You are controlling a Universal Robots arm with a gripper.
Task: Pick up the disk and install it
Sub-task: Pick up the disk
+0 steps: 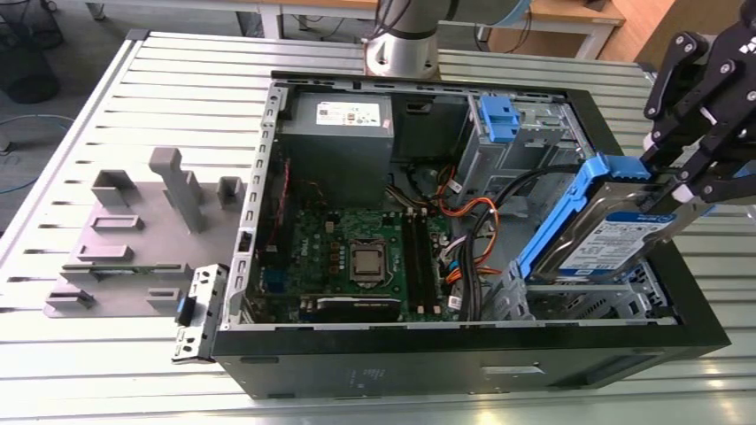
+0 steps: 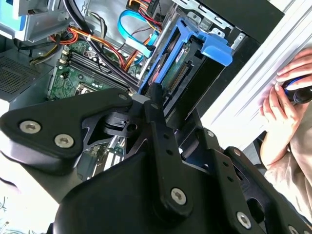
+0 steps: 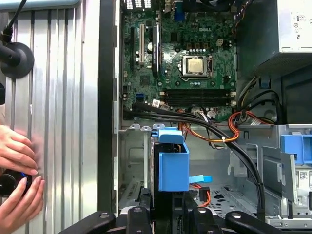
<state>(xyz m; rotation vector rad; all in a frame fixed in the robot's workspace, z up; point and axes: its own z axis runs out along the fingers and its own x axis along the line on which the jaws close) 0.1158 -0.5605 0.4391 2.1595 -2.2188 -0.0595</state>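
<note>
Over the open case point(image 1: 413, 372), black claw point(image 1: 682, 193) clamps flat, blue-railed silver disk point(image 1: 603, 241).

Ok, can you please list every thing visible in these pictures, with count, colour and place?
silver metal disk in blue plastic frame: one, silver-blue, tilted above the case
open black metal computer case: one, black, on the table
green circuit board: one, green, inside the case
grey metal power-supply box: one, grey, inside the case
grey metal cage with blue clip: one, grey, inside the case
grey plastic fixture: one, grey, table, exterior view's left
silver slatted metal table: one, silver, under everything
person's hands: two, over the table beside the case
black claw: one, black, shut on the disk
</note>
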